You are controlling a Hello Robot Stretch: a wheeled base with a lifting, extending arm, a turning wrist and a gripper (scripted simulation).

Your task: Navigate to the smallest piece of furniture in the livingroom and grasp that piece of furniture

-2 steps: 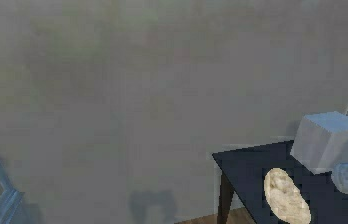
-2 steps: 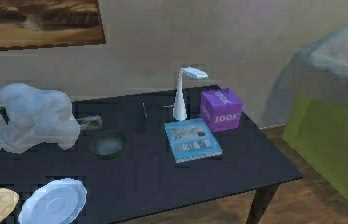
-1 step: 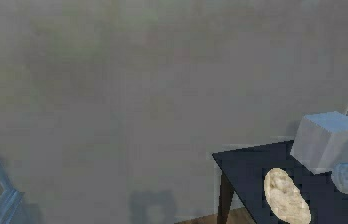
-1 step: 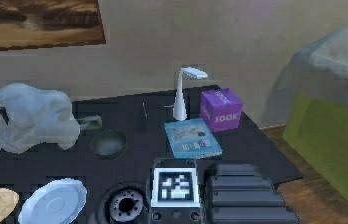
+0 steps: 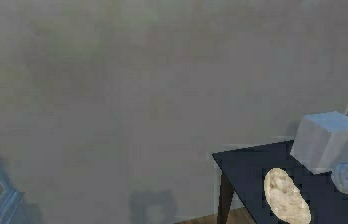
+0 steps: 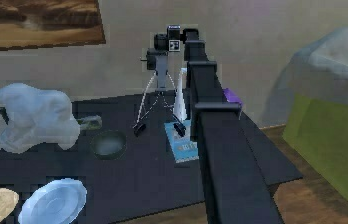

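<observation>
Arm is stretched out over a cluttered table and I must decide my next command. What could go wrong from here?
1. The gripper shows amid things on the dark table. A sideways move could knock the blue flat box or the dark bowl.
2. I cannot tell whether the gripper holds anything, so a grasp may be wrongly assumed.
3. Turning the base could sweep the arm across the table.

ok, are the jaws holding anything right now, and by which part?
Cannot tell: a blue flat item lies on the dark table right behind the jaws.
</observation>
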